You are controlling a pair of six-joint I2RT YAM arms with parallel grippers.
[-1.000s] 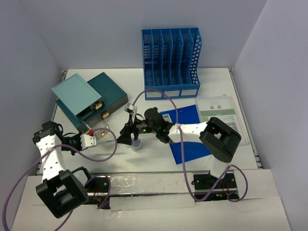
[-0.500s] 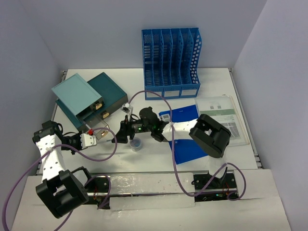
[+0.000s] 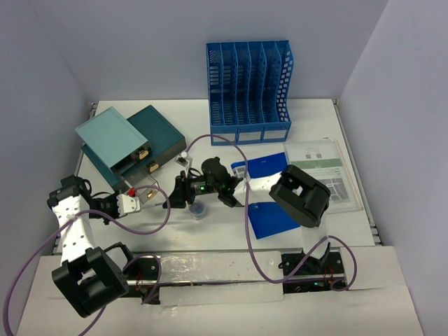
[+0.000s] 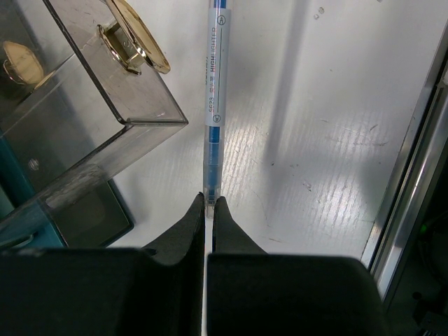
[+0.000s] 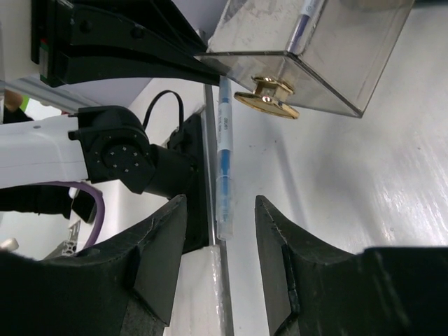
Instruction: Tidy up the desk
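Pinching a slim clear-plastic pen [image 4: 213, 105] beside a smoky transparent drawer [image 4: 77, 126].
Left gripper [image 4: 208, 206] clamps one end; right gripper [image 5: 220, 206], matte black, stands parted, straddling the other.

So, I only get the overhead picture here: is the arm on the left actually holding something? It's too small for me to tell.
Observer: Yes. Its wrist camera shows the left end effector shut on a blue-and-white pen.
Visitor: And the other arm?
Observer: The right end effector is open, with a finger on each side of the pen's free end, not touching it.
Visitor: What's the clear thing beside them?
Observer: A clear drawer with a gold knob, close beside the pen.
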